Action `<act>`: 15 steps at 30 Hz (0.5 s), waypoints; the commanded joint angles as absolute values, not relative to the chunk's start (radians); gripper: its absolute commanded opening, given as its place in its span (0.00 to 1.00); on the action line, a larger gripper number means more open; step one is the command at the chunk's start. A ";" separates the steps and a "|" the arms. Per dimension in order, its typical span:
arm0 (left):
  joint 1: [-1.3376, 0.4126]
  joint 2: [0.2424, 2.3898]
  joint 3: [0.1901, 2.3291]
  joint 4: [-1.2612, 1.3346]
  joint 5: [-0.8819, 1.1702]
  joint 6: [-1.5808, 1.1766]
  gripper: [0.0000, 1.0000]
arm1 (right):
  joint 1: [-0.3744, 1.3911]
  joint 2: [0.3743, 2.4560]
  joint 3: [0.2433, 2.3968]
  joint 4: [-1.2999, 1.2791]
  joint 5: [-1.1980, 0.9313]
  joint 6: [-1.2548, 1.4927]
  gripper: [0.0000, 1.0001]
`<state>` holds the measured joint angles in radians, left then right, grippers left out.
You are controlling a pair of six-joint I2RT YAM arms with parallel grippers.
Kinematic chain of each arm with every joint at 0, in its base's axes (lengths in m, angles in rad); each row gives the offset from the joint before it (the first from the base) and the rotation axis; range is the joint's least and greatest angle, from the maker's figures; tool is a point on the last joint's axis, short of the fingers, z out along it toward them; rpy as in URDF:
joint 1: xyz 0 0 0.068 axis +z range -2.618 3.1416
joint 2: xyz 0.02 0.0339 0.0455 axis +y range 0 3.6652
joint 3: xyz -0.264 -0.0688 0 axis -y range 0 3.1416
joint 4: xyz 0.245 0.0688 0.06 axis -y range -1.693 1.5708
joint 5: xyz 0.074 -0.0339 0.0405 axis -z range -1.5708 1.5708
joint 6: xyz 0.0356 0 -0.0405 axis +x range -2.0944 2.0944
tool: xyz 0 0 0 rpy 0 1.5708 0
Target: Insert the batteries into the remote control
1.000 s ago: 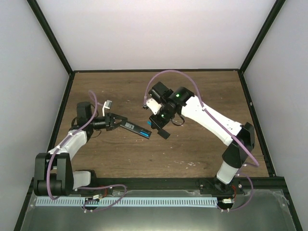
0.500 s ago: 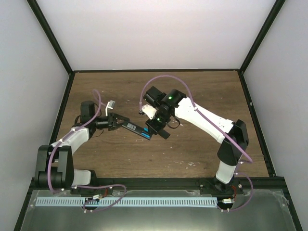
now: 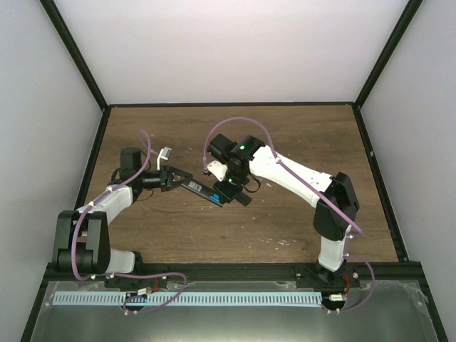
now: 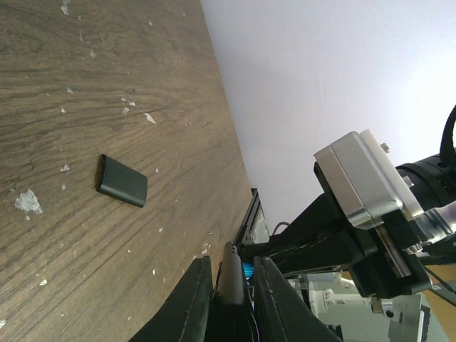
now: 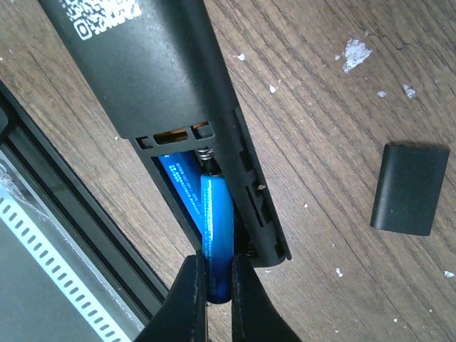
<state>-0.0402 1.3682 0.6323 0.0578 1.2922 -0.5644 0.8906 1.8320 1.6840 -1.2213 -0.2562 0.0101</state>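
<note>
The black remote control lies slanted just left of the table's middle, with my left gripper shut on its left end; its edge shows between the jaws. Its open battery bay faces my right wrist camera. One blue battery lies in the bay. A second blue battery has its far end against the bay's spring, and my right gripper is shut on its near end. The right gripper sits at the remote's right end.
The short black battery cover lies flat on the wood beside the remote and shows as a dark rectangle in the left wrist view. White specks dot the wooden tabletop. Black frame rails edge the table.
My right arm has swung left and brought its gripper onto the remote's right end. The left gripper and the remote have stayed nearly in place.
</note>
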 commanded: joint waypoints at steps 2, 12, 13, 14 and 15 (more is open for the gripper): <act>-0.047 1.371 0.653 0.079 1.334 -0.548 0.00 | 0.903 1.857 1.705 -1.224 -0.229 -0.012 0.01; -0.052 1.367 0.643 0.128 1.350 -0.596 0.00 | 0.903 1.878 1.733 -1.203 -0.207 -0.020 0.01; -0.053 1.366 0.643 0.131 1.351 -0.600 0.00 | 0.903 1.878 1.737 -1.199 -0.205 -0.020 0.01; -0.054 1.364 0.641 0.133 1.351 -0.602 0.00 | 0.903 1.879 1.739 -1.196 -0.201 -0.021 0.01; -0.054 1.363 0.640 0.137 1.351 -0.607 0.00 | 0.902 1.878 1.741 -1.192 -0.196 -0.021 0.01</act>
